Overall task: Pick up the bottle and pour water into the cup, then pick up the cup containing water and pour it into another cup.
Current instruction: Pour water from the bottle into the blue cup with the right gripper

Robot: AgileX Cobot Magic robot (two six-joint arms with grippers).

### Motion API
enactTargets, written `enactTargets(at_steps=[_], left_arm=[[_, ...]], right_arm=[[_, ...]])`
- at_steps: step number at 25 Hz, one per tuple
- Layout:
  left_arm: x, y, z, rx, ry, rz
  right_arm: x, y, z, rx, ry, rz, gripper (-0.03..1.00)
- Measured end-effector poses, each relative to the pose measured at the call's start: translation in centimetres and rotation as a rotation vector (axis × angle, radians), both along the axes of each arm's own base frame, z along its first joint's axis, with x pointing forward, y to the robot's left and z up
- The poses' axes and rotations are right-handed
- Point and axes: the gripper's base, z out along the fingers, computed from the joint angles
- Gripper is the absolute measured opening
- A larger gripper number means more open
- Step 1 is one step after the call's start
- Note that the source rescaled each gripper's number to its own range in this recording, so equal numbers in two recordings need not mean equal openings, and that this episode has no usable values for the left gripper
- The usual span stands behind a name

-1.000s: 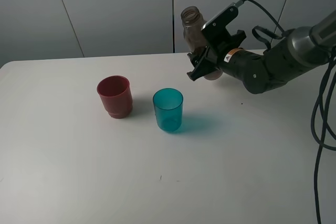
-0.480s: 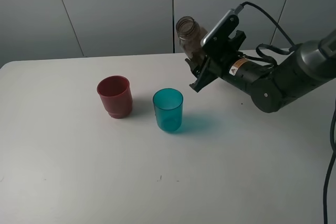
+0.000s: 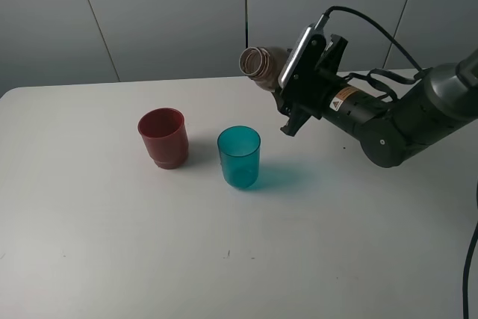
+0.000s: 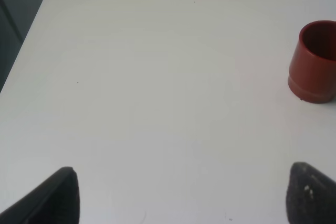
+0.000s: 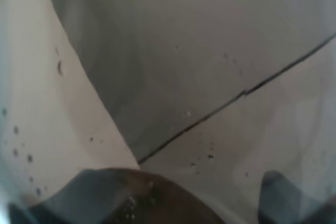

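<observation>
Presently: bottle [image 3: 265,61], clamped in right gripper [image 3: 291,98], held above the table [image 3: 112,244] beyond the teal cup [image 3: 239,156], neck tipped toward it, seemingly to pour. Red cup [image 3: 163,137] stands beside the teal one. Left gripper [image 4: 186,195]: jaws wide, empty, shown only in its wrist view; right wrist view gives only droplets [image 5: 21,145] on bottle wall.

Smoky grey-brown bottle [image 3: 263,63] tilted nearly sideways aloft; teal cup [image 3: 239,156] upright near upright red cup [image 3: 163,137].

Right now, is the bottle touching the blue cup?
Apart. The high camera shows the bottle tilted in the air, its mouth above and behind the blue cup, with bare table showing between them.
</observation>
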Motion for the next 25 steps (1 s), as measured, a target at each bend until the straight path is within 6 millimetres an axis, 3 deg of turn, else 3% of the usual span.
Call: enactTargets(at_steps=[25], left_arm=[[0.00, 0.00, 0.00, -0.002, 0.000, 0.001]], right_arm=[[-0.04, 0.09, 0.02, -0.345, -0.192, 0.079, 0.00]])
